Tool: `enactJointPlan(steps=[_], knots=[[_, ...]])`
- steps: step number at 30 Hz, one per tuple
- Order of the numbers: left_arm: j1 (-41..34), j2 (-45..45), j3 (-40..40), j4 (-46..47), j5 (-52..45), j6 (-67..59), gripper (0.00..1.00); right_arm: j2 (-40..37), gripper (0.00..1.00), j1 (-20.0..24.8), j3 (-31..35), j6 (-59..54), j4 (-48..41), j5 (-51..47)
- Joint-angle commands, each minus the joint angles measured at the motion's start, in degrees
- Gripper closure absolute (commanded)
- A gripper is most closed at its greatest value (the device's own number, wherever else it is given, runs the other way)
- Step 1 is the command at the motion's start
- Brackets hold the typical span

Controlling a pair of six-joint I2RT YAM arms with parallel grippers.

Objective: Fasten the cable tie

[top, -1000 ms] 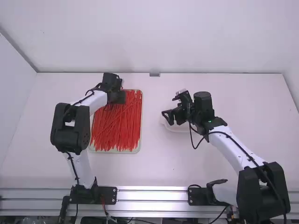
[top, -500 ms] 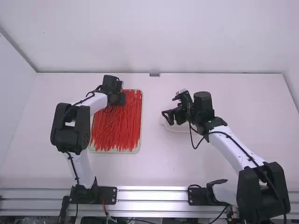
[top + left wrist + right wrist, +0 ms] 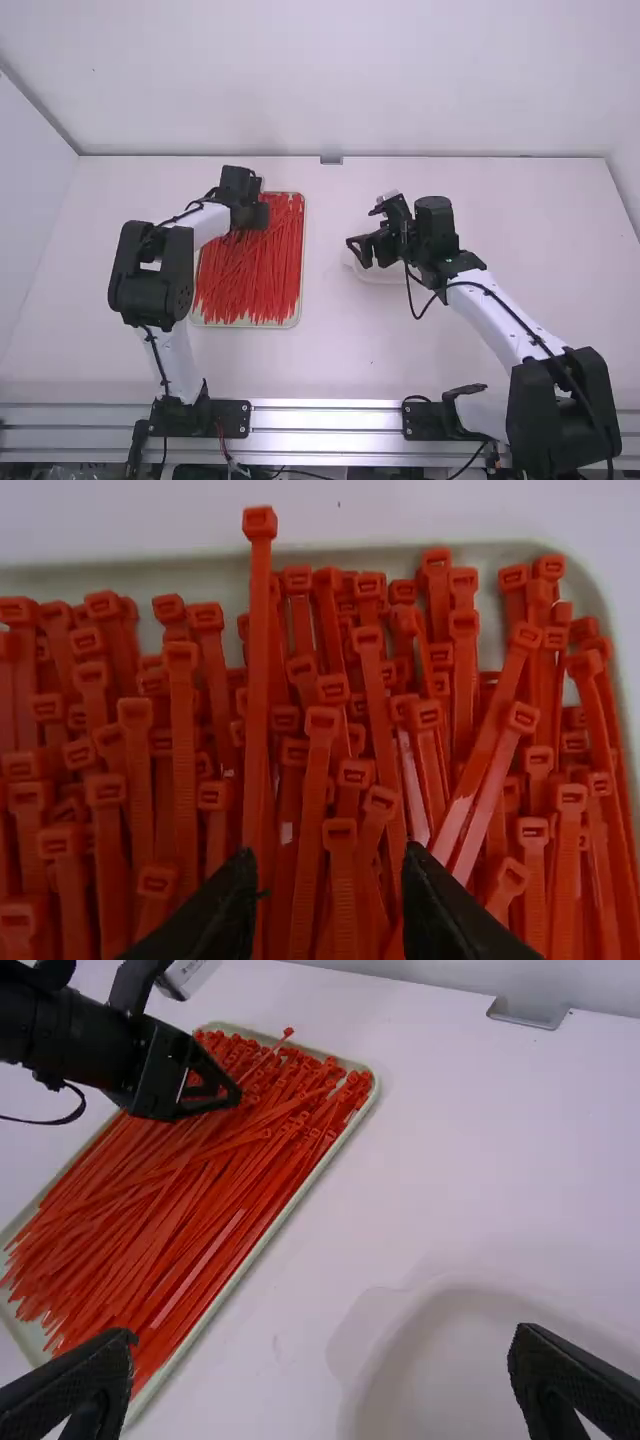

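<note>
A pile of red cable ties fills a pale tray left of the table's middle. My left gripper hangs low over the tray's far end. Its fingers stand open just above the ties' square heads, with nothing between them. One tie sticks out past the tray rim. My right gripper is wide open and holds nothing, hovering above a white dish to the right of the tray. From the right wrist view I see the left gripper above the ties.
The white dish lies close beneath my right gripper. A small grey bracket sits at the table's far edge. White walls close in the table at the back and left. Bare tabletop spreads to the right.
My left gripper has edged a little toward the near side over the tray's far end. The right arm has stayed still.
</note>
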State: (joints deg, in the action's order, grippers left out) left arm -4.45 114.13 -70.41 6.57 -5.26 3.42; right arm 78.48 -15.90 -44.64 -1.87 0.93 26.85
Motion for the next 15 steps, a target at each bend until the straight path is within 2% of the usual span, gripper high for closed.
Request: enactJointPlan(steps=[1,15], knots=[[-0.04,0.33,0.70,-0.31,0.20,0.22,0.62,0.28,0.00,0.09,-1.46,-0.09,0.09,0.20],[-0.04,1.92,0.74,-3.13,0.17,1.42,0.63,0.31,0.00,-0.20,-1.46,-0.11,-0.04,0.13]])
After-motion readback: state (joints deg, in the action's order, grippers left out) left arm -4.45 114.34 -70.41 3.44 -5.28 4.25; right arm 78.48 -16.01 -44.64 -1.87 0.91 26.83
